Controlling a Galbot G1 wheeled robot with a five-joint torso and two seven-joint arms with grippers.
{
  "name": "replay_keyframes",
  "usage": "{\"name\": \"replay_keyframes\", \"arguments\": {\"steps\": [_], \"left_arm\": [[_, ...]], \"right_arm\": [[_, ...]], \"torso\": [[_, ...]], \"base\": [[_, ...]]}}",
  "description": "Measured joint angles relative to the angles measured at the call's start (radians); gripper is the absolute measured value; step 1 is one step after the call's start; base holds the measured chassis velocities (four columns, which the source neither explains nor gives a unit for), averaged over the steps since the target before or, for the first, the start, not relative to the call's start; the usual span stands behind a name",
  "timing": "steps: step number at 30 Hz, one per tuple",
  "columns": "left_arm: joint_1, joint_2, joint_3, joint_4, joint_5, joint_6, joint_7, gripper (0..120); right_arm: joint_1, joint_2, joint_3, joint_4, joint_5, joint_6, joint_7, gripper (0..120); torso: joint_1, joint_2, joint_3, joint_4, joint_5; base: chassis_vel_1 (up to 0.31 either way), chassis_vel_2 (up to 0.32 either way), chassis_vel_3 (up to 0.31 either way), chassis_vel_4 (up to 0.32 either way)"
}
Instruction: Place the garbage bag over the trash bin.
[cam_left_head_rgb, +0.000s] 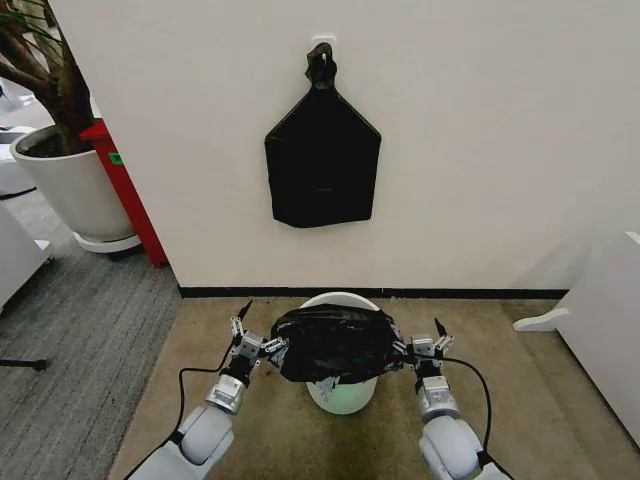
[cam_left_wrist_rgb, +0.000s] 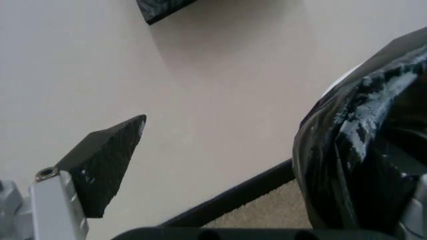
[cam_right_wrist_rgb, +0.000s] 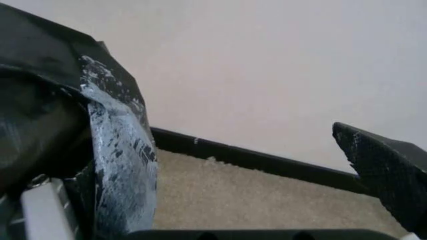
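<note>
Stretching the bag (cam_left_head_rgb: 335, 343) sideways between them just above the bin (cam_left_head_rgb: 342, 392), the left gripper (cam_left_head_rgb: 252, 335) and right gripper (cam_left_head_rgb: 428, 340) stand with fingers spread open, inner ones hooked inside the bag's mouth.

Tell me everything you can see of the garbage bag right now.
The garbage bag is thin, glossy black plastic, crinkled, stretched wide between the left gripper and right gripper. It drapes over the front of the trash bin, whose white back rim still shows behind it. Each gripper has one finger inside the bag's edge, jaws spread.
</note>
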Motion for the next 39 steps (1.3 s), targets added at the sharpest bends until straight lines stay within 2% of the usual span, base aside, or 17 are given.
{"name": "replay_keyframes", "arguments": {"steps": [12, 17, 21, 24, 27, 35, 39], "left_arm": [[0.01, 0.023, -0.011, -0.03, -0.012, 0.016, 0.015, 100], [0.018, 0.039, -0.013, -0.064, -0.022, 0.034, 0.018, 100], [0.019, 0.05, -0.013, -0.092, -0.032, 0.052, 0.017, 100], [0.018, 0.054, -0.009, -0.109, -0.038, 0.062, 0.017, 100], [0.017, 0.054, -0.007, -0.112, -0.039, 0.064, 0.017, 100], [0.028, 0.061, -0.012, -0.117, -0.042, 0.064, 0.033, 100], [0.043, 0.082, -0.017, -0.145, -0.162, 0.052, 0.144, 100]], "right_arm": [[0.012, -0.095, 0.047, 0.045, 0.258, -0.065, -0.196, 100], [0.032, -0.107, 0.08, -0.022, 0.324, -0.062, -0.28, 100], [0.038, -0.084, 0.072, -0.042, 0.322, -0.056, -0.236, 100], [0.047, -0.059, 0.068, -0.075, 0.227, -0.005, -0.188, 100], [0.041, -0.056, 0.081, -0.079, 0.152, 0.025, -0.197, 100], [0.007, -0.081, 0.108, -0.032, 0.083, 0.038, -0.261, 100], [0.01, -0.082, 0.102, -0.023, 0.083, 0.03, -0.269, 100]], "torso": [[0.0, 0.0, 0.0, 0.0, 0.0], [0.0, 0.0, 0.0, -0.0001, -0.0001], [0.0, 0.0, 0.0, -0.0001, -0.0001], [0.0, 0.0, 0.0, 0.0001, 0.0002], [0.0, 0.0, 0.0, 0.0001, 0.0001], [0.0, 0.0, 0.0, 0.0, -0.0003], [0.0, 0.0, 0.0, 0.0, -0.0003]], "base": [[0.0, 0.0, 0.0, 0.0], [0.0, 0.0, 0.0, 0.0], [0.0, 0.0, 0.0, 0.0], [0.0, 0.0, 0.0, 0.0], [0.0, 0.0, 0.0, 0.0], [0.0, 0.0, 0.0, 0.0], [0.0, 0.0, 0.0, 0.0]]}}
